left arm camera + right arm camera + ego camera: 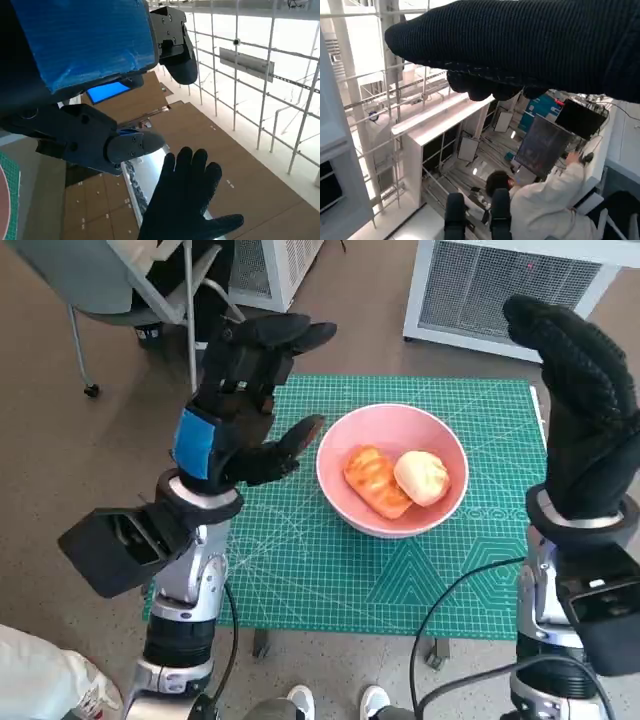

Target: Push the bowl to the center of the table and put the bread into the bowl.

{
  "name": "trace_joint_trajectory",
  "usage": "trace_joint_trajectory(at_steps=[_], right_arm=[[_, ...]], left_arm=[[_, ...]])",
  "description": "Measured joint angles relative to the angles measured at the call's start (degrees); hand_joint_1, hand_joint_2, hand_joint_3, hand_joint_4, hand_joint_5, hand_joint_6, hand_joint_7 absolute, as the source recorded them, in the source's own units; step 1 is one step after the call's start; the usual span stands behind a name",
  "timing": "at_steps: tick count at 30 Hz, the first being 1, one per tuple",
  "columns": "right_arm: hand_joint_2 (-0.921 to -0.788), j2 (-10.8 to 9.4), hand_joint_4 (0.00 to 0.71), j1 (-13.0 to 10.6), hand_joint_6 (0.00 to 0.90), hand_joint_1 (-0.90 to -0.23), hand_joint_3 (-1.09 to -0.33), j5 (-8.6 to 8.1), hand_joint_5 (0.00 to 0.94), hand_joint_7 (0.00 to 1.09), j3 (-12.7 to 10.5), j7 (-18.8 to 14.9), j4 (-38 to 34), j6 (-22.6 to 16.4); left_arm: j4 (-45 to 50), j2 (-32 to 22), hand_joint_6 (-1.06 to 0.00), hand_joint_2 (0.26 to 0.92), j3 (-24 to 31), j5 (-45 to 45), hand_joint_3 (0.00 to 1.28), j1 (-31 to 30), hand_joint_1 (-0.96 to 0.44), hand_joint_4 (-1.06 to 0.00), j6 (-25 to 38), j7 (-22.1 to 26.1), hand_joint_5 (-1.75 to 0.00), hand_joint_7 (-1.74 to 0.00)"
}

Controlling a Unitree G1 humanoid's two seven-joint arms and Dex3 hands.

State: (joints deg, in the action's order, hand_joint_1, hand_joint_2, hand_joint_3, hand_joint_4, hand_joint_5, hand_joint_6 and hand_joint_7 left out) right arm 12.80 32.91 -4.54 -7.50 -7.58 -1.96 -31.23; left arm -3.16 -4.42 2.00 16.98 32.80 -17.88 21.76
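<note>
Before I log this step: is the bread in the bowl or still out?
In. Two pieces of bread lie inside the pink bowl on the green mat; both hands are raised clear.

One pink bowl sits on the single green cutting mat, holding two breads: one long toasted bread and one round pale bun touching beside it.
</note>
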Motion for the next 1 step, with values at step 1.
trace_joint_trajectory(at_steps=[1], right_arm=[[-0.921,0.0,0.408,0.0,0.072,-0.542,-0.587,0.14,0.003,0.69,0.0,0.0,0.1,0.1]], left_arm=[[0.0,0.0,0.0,0.738,0.0,0.0,0.64,-0.1,-0.26,0.0,0.0,0.0,-0.95,-1.13]])
